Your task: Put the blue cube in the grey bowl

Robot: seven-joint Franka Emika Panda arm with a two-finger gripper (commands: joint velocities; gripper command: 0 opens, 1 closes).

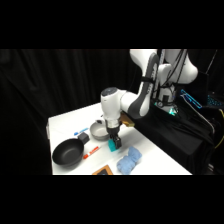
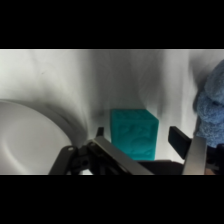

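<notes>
Jaws are spread wide with the blue cube (image 2: 134,134) sitting between them on the bench, grey bowl (image 2: 30,137) just off to one side, so probably drop a touch lower and centre before squeezing.

White rounded arm (image 1: 131,102), black joint bands, black end effector (image 1: 115,142) linkage

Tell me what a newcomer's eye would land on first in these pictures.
First, the small teal-blue cube on the white table, sitting between the white arm's gripper fingers, which straddle it without clearly touching. Next, the round grey metallic bowl right beside it, then the larger black pan-like bowl and the light blue cloth nearer the front edge.
</notes>
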